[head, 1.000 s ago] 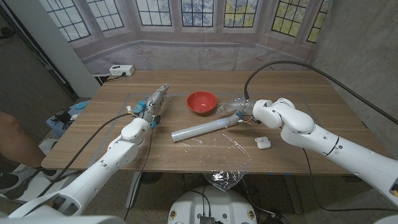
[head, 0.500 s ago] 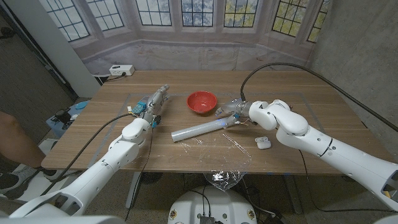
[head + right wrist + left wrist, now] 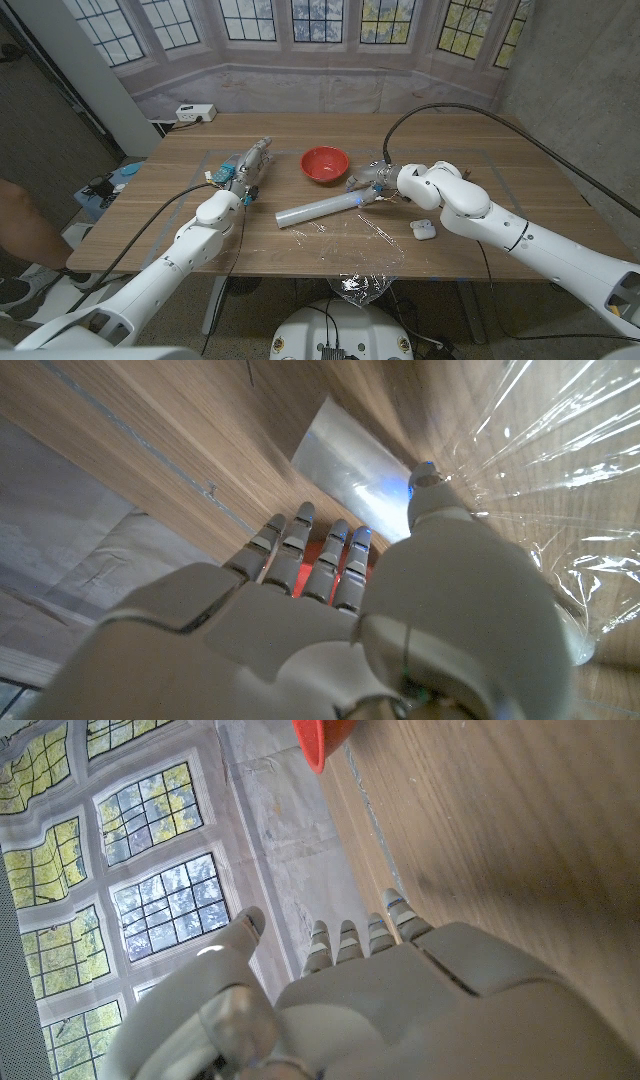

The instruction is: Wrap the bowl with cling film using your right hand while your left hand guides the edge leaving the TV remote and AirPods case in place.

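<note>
Red bowl (image 3: 325, 164) sits mid-table, uncovered, from the head view. The film roll (image 3: 322, 209) lies just in front of it, a loose sheet trailing toward the near edge. The right hand (image 3: 372, 184) is at the roll's end; whether it grips I cannot tell. The left hand (image 3: 245, 170) waits apart, fingers straight, holding nothing, likely ready to guide. The case (image 3: 423, 229) lies right.

At the left wrist, extended fingers (image 3: 348, 938) point past the bowl's rim.

At the right wrist, fingers (image 3: 322, 556) reach toward the roll's end (image 3: 350, 465), film beside.

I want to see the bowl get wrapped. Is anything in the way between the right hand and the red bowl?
Nothing visible blocks it. The right hand sits at the end of the grey cling film roll, and bare wooden table lies between it and the round red bowl.
</note>
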Controlling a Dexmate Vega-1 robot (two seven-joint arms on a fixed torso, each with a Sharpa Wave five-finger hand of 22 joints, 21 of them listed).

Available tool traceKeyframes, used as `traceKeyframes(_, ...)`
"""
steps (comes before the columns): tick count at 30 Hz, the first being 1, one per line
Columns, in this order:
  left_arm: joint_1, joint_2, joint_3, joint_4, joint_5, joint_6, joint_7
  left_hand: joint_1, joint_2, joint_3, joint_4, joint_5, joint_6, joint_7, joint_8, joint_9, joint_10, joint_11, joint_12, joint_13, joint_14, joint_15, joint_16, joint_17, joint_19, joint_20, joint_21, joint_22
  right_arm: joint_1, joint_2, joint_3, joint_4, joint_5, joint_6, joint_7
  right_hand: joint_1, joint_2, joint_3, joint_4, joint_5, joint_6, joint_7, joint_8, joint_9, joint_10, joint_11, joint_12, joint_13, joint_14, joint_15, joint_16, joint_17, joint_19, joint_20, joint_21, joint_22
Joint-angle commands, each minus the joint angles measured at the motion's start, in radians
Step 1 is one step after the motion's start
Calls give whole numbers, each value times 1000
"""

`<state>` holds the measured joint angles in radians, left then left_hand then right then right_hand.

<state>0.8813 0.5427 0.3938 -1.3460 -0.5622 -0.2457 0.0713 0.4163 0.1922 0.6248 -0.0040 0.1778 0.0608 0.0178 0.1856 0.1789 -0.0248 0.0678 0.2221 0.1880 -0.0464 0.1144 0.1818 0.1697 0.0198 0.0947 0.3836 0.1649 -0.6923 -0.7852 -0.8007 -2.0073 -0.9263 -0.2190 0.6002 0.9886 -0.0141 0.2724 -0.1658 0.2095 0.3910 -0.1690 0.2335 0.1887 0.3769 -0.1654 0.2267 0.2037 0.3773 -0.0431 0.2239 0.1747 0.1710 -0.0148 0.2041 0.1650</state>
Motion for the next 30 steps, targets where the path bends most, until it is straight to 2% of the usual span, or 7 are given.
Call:
traceKeyframes(1,-2,-4,3,3,2,3,4,12,2,3,3,5,9,-3,7,4,5,0,-2,5,9,3,8,5,6,-2,-1,6,10,9,-9,24,-11,23,-16,20,0,13,-1,6,29,-12,11,2,27,-9,8,4,26,-164,7,4,16,-1,-2,5)
traceKeyframes(5,-1,-3,4,0,2,6,6,12,2,4,3,5,10,-4,6,5,6,1,-2,5,9,2,7,5,7,-1,-3,6,12,9,-12,33,-12,32,-23,25,2,23,2,8,61,-20,15,2,59,-16,13,6,54,-166,9,6,24,-8,-3,5)
traceKeyframes(13,2,-3,6,-5,2,13,11,13,3,4,4,5,11,-2,6,5,7,0,-2,5,11,2,8,5,9,-1,-6,6,12,8,-14,39,-14,37,-18,32,5,36,3,10,88,-18,17,2,82,-19,15,8,79,-170,10,8,41,-19,-1,6)
traceKeyframes(17,2,-3,7,-5,5,13,14,13,3,5,5,5,12,-3,6,5,7,1,-2,6,11,1,8,5,11,-1,-8,6,11,7,-14,43,-9,46,-24,34,11,43,6,11,105,-19,19,2,95,-14,17,9,97,-171,13,10,47,-23,-1,6)
traceKeyframes(24,4,-3,8,-8,6,17,18,13,4,6,6,5,12,-1,5,5,8,1,-3,6,11,1,7,5,12,-1,-10,6,4,6,-14,42,-13,46,-36,55,27,68,2,12,152,-23,23,1,140,-18,28,18,146,-181,24,20,63,-31,-2,6)
traceKeyframes(30,9,-7,7,-12,7,14,26,14,4,7,8,5,13,-1,5,5,7,0,-3,6,12,1,8,5,13,-1,-13,6,-3,3,-11,42,-15,49,-51,77,28,79,-5,10,184,-29,24,1,179,-24,39,24,185,-186,37,28,76,-39,-3,5)
